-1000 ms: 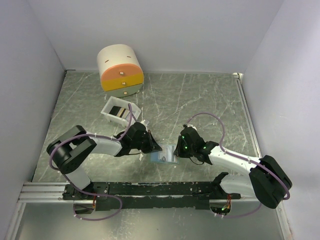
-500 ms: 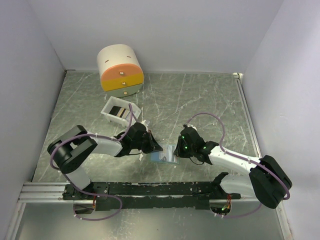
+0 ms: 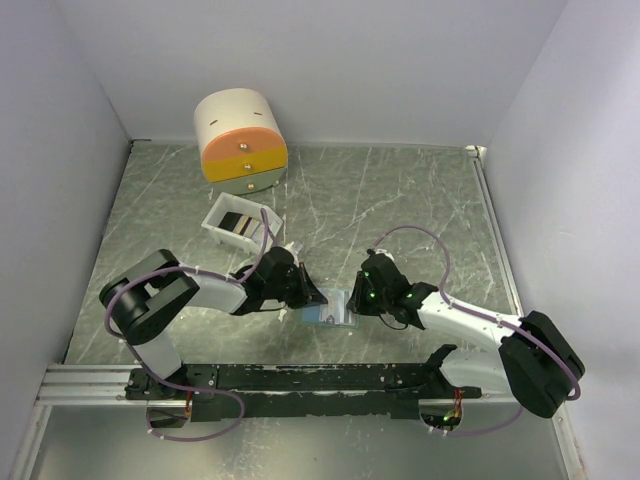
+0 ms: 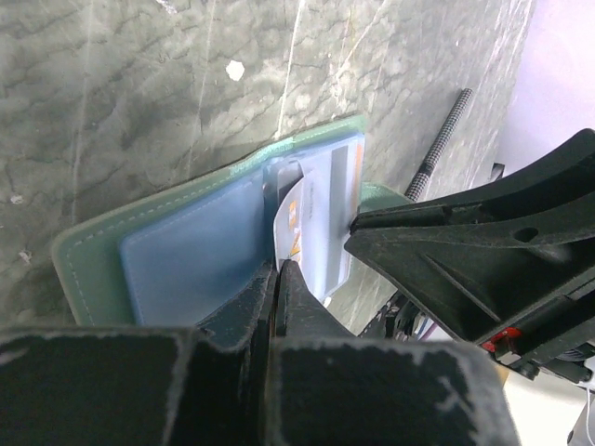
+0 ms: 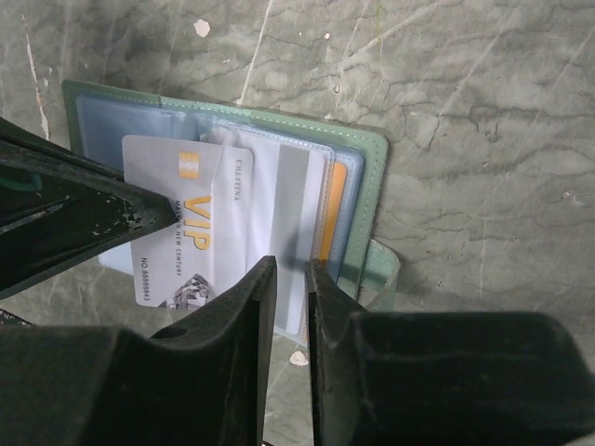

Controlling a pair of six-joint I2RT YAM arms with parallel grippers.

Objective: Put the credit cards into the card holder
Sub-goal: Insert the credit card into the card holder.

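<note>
The desk [image 3: 400,200] has a dark green top like marble, with thin white veins running across it. Three plain walls close it in: a back wall [image 3: 330,60], a left wall [image 3: 50,180] and a right wall [image 3: 580,150], all pale grey-violet. The light is soft and even, and the back wall is the brightest. Near the far left corner stands a cream round cabinet [image 3: 240,140] with an orange and a yellow drawer. Just in front of it is a small white box [image 3: 225,240], open on top. Along the near edge lies a metal rail [image 3: 90,385], and below it a grey surface [image 3: 300,450]. In the left wrist view a small white speck [image 4: 235,70] lies on the desk.
</note>
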